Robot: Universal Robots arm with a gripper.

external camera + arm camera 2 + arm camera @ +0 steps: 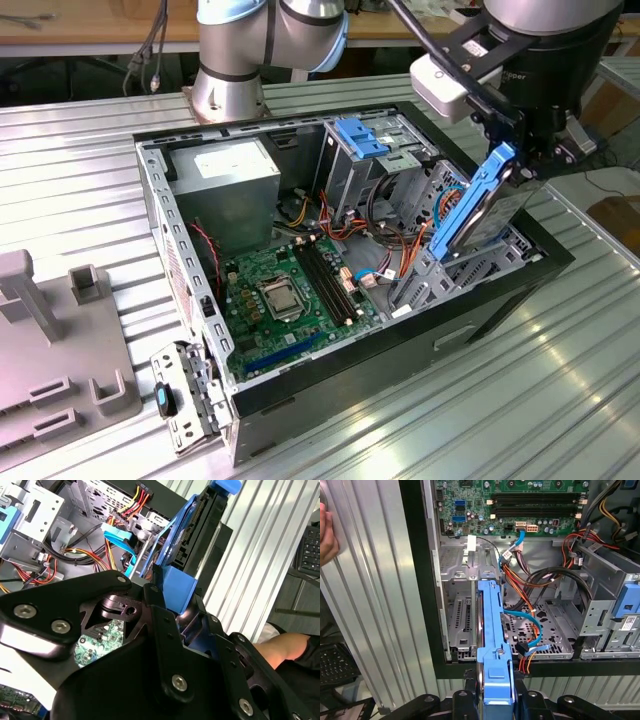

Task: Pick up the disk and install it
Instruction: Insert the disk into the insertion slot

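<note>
Gripping the disk [480,210] by its upper end, the hand [512,165] is closed on the blue carrier and holds it edge-on and tilted over the open computer case [340,378] — the disk's lower end is near the grey drive bays at the exterior view's right. In the first wrist view the disk's blue edge stands in front of an open metal bay [457,615], with orange and blue cables [520,580] just beside it — the case rests on a ribbed metal surface [480,420].
</note>
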